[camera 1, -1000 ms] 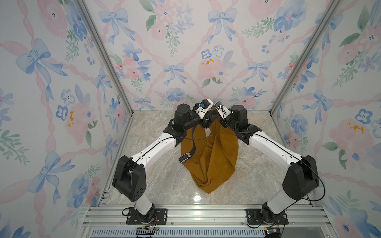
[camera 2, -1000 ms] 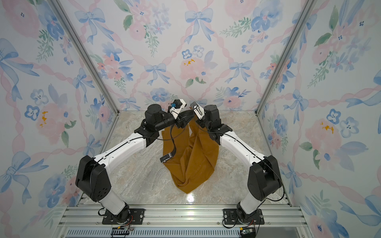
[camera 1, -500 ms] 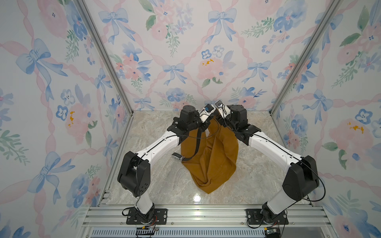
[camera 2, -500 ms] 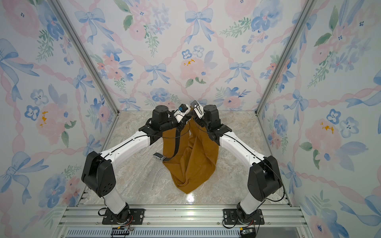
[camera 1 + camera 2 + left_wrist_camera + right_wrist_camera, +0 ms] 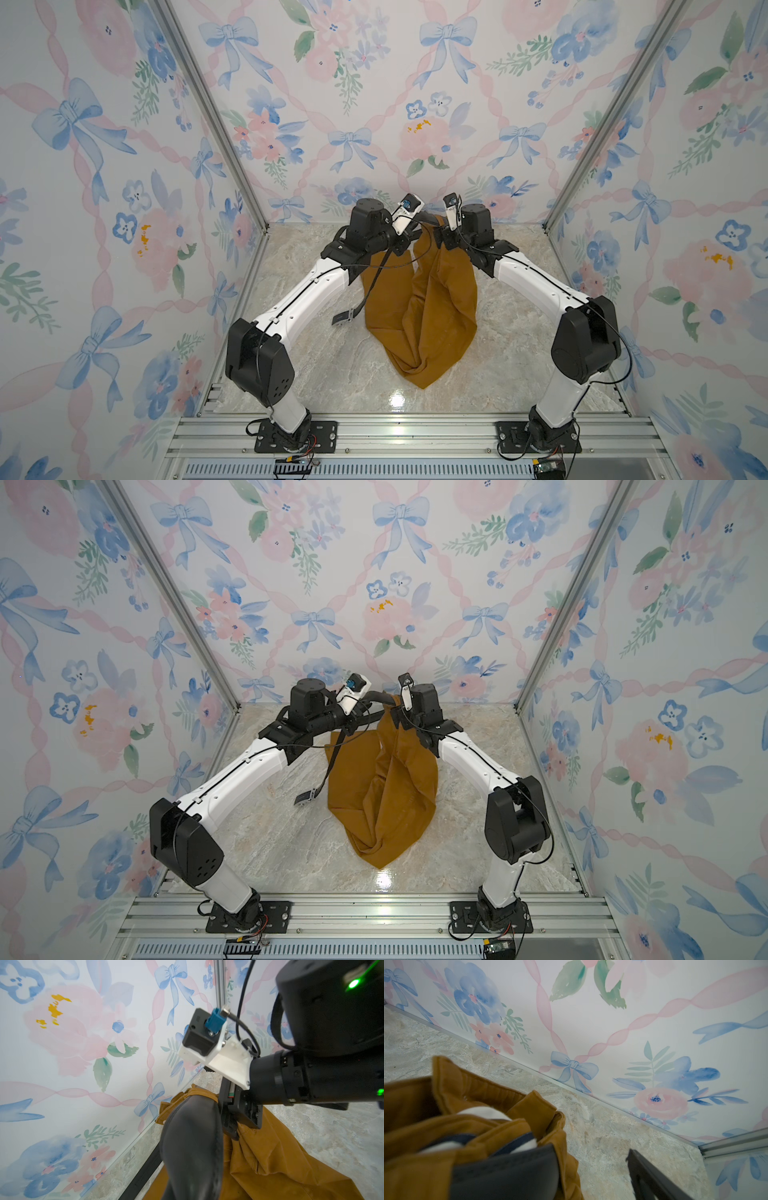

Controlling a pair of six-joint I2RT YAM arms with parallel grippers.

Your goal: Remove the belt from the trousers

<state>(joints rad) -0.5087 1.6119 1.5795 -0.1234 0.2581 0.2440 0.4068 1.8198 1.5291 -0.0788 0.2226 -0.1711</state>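
The mustard trousers point(image 5: 424, 307) point(image 5: 382, 796) hang by the waistband at the back, between both grippers, with the legs trailing onto the table. My left gripper point(image 5: 415, 232) is shut on the black belt point(image 5: 191, 1147), which arches from it into the waistband point(image 5: 197, 1093). The rest of the strap drops to the silver buckle point(image 5: 343, 319) point(image 5: 305, 798), left of the cloth. My right gripper point(image 5: 591, 1153) is open. One of its fingers point(image 5: 654, 1178) stands bare. Waistband cloth point(image 5: 477, 1093) and a dark grey strap point(image 5: 504, 1172) cover its other side.
The flowered back wall point(image 5: 374, 124) stands just behind both grippers. Side walls close in the marble tabletop point(image 5: 519, 332). An aluminium rail point(image 5: 395, 432) with both arm bases runs along the front edge.
My left gripper has shut on the belt beside the waistband. The right jaws have opened wide. The buckle end has swung left.
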